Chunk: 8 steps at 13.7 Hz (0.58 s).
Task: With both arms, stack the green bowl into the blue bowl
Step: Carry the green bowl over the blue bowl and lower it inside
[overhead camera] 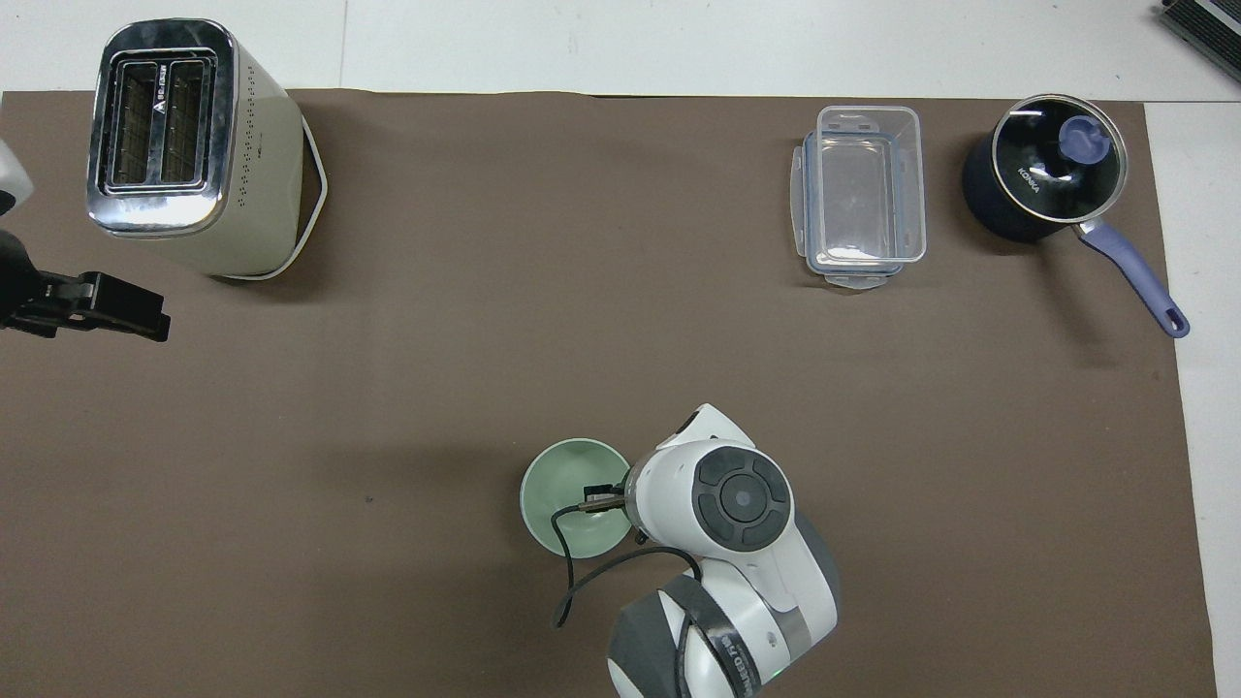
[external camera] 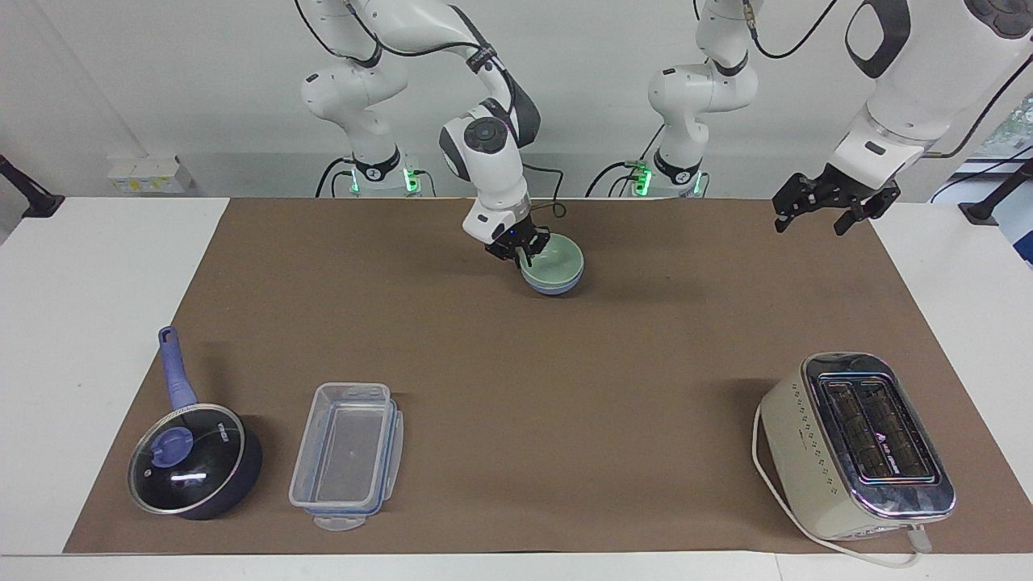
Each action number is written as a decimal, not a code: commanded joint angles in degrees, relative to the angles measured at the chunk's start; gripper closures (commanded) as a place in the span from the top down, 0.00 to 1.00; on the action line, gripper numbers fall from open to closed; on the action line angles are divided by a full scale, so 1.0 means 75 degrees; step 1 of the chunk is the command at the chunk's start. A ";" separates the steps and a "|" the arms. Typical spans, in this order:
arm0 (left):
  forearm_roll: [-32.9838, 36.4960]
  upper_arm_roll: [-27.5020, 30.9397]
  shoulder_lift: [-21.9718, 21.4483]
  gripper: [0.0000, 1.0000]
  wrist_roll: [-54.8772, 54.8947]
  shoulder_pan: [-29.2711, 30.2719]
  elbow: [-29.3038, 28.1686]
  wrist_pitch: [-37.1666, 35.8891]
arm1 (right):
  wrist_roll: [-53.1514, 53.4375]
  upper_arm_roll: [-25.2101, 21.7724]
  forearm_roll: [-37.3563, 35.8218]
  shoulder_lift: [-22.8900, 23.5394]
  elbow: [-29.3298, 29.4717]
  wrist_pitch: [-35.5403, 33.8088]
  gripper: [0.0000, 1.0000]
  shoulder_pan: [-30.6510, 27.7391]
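Note:
The green bowl sits nested in the blue bowl on the brown mat, close to the robots near the middle. Only a thin blue rim and underside show below the green one. In the overhead view the green bowl hides the blue bowl. My right gripper is opening on the green bowl's rim on the side toward the right arm's end, one finger inside the bowl; in the overhead view the wrist mostly covers it. My left gripper hangs open and empty in the air over the mat's edge at the left arm's end.
A cream toaster stands far from the robots at the left arm's end. A clear plastic container and a dark lidded saucepan with a blue handle stand far from the robots at the right arm's end.

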 commanded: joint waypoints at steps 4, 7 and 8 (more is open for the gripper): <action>-0.0059 -0.0048 0.0041 1.00 -0.0059 0.0087 0.0158 -0.0061 | 0.0584 0.0006 -0.0152 0.0027 0.0306 0.0005 0.28 0.0031; -0.0059 -0.0048 0.0041 1.00 -0.0059 0.0087 0.0158 -0.0061 | 0.0608 -0.0006 -0.0140 -0.0044 0.0657 -0.0579 0.28 -0.0051; -0.0059 -0.0048 0.0041 1.00 -0.0059 0.0087 0.0158 -0.0061 | 0.0620 -0.0029 -0.0140 -0.0090 0.0740 -0.0732 0.29 -0.0062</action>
